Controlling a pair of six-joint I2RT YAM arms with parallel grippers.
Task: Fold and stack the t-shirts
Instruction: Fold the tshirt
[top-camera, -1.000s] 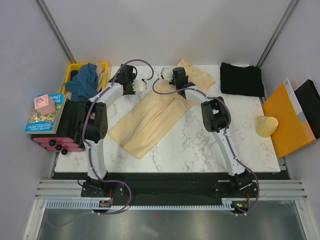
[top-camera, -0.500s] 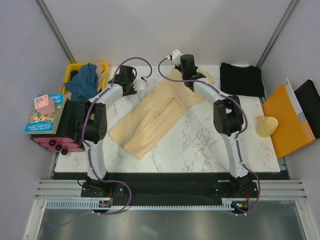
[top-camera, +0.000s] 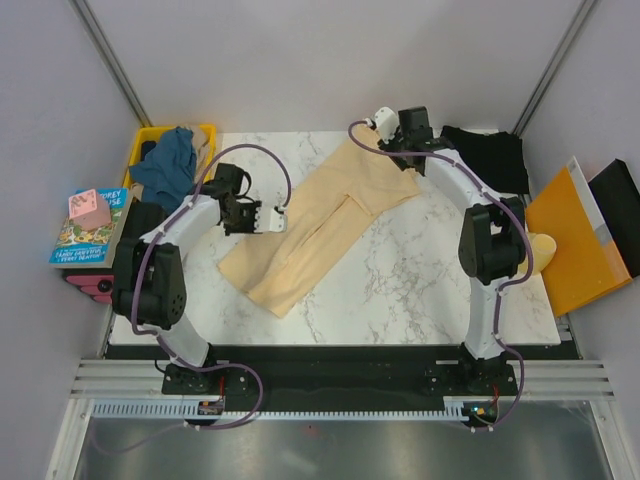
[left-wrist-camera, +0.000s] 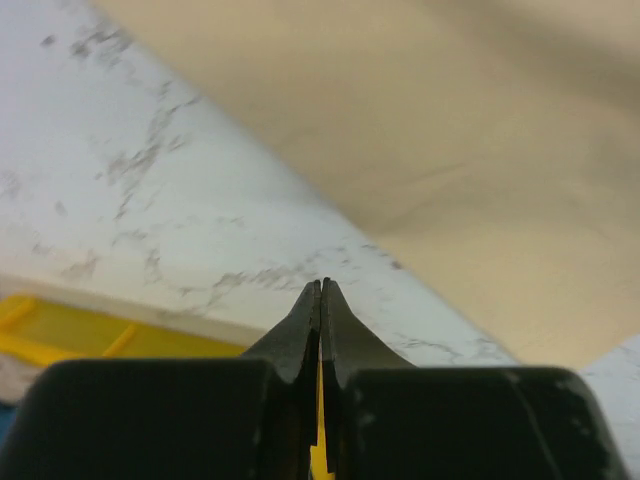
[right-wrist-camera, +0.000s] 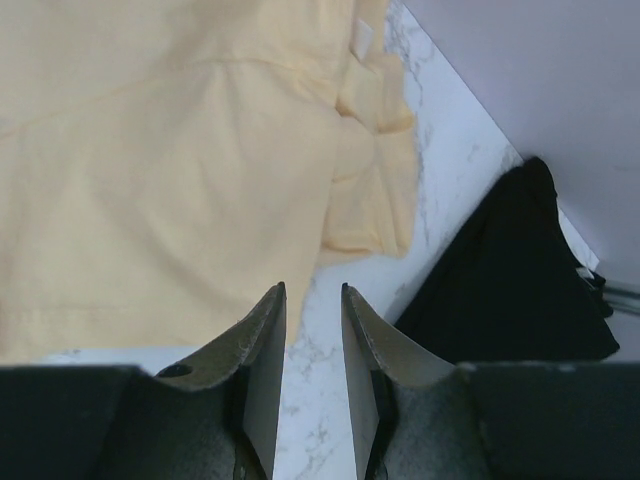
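Left gripper (left-wrist-camera: 321, 292) is pressed together on nothing, the cream t-shirt (left-wrist-camera: 480, 150) just ahead. Right gripper (right-wrist-camera: 312, 300) stands slightly apart and empty, with the black t-shirt (right-wrist-camera: 505, 290) to its right.

white arm links (top-camera: 190, 220), black joints (top-camera: 487, 245), purple cables (top-camera: 247, 148), dark tapered fingers (left-wrist-camera: 300, 330)

Noted a plain pale cream-yellow t-shirt (top-camera: 320, 225) at the middle of a white marble table (top-camera: 420, 285) veined in grey. Found a plain black t-shirt (top-camera: 488, 160) at 1 o'clock and a teal-blue t-shirt (top-camera: 165, 168) at 10 o'clock, in a yellow crate (top-camera: 207, 130). Saw an orange folder (top-camera: 570, 255) and a pale cream object (top-camera: 532, 252) at 3 o'clock. Logged a blue-green book (top-camera: 85, 238) and a pink block (top-camera: 88, 207) at 9 o'clock. Recorded white shells, black joints and purple cables on the left arm (top-camera: 185, 225) and right arm (top-camera: 455, 182).
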